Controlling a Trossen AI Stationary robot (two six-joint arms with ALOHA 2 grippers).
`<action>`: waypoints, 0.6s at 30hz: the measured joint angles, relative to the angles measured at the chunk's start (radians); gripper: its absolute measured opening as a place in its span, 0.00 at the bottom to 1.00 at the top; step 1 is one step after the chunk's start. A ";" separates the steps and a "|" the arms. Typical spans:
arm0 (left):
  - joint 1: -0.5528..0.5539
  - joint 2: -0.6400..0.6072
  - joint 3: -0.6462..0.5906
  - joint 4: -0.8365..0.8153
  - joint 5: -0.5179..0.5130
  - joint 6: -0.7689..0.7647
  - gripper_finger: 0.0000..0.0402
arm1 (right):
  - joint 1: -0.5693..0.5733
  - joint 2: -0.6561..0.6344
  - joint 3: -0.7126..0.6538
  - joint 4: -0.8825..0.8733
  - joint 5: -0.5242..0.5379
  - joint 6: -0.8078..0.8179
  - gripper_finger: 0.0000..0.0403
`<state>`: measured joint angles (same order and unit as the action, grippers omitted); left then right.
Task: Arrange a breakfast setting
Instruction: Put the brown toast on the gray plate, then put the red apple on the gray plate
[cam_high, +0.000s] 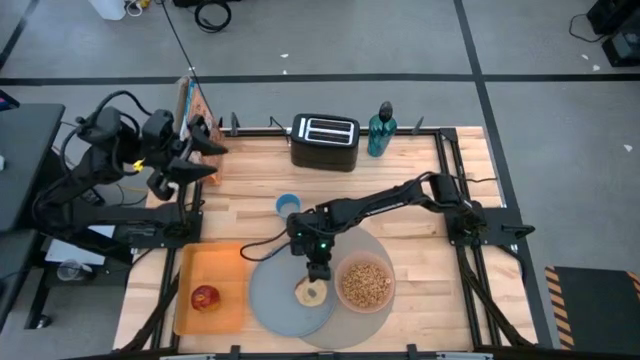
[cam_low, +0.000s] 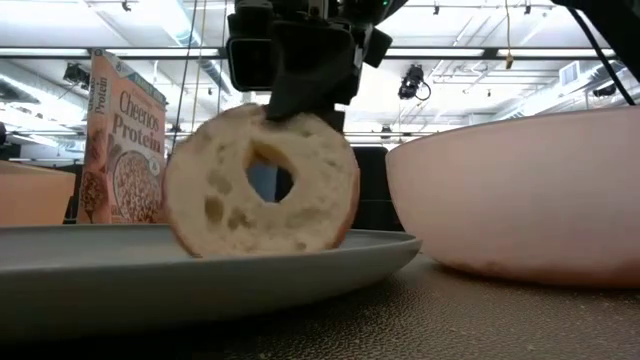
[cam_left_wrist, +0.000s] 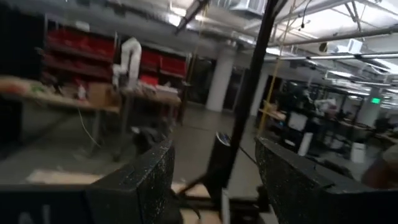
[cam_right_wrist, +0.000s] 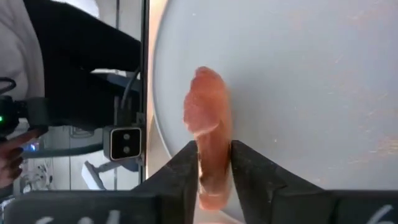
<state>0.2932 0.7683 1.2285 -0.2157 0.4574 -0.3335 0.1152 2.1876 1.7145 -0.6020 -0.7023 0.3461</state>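
Observation:
A round toasted bread with a hole (cam_low: 262, 180) stands on edge on the blue-grey plate (cam_high: 272, 305), which lies on the grey mat (cam_high: 378, 240). My right gripper (cam_right_wrist: 214, 165) is over the bread, shut on it. The pink bowl (cam_high: 365, 284) of brown cereal sits on the mat right of the plate. The red apple (cam_high: 206, 297) lies on the orange tray (cam_high: 218, 262). My left gripper (cam_high: 205, 155) hangs open and raised at the table's far left, holding nothing. My right gripper pinches the toasted bread's upper rim (cam_right_wrist: 210, 155) between its two fingers, one on each flat face. The fingers come slanting down from the table's far side. The bread stands upright, its lower rim (cam_low: 260, 250) on the plate.
A black toaster (cam_high: 325, 141) and a green bottle (cam_high: 381, 130) stand at the far edge. A cereal box (cam_low: 125, 140) stands at the far left by the left gripper. A small blue round thing (cam_high: 288, 204) lies behind the plate.

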 joint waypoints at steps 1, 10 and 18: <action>0.000 -0.006 0.000 -0.021 0.011 -0.013 0.58 | -0.004 -0.002 0.000 0.000 0.001 0.005 0.27; 0.000 -0.038 0.000 -0.213 0.109 -0.107 0.58 | -0.033 -0.013 0.000 -0.037 -0.017 0.066 0.38; -0.003 -0.038 0.000 -0.491 0.251 -0.137 0.58 | -0.079 -0.092 0.000 -0.128 -0.001 0.111 0.38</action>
<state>0.2899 0.7300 1.2285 -0.7063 0.7088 -0.4708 0.0365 2.0956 1.7145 -0.7304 -0.7037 0.4567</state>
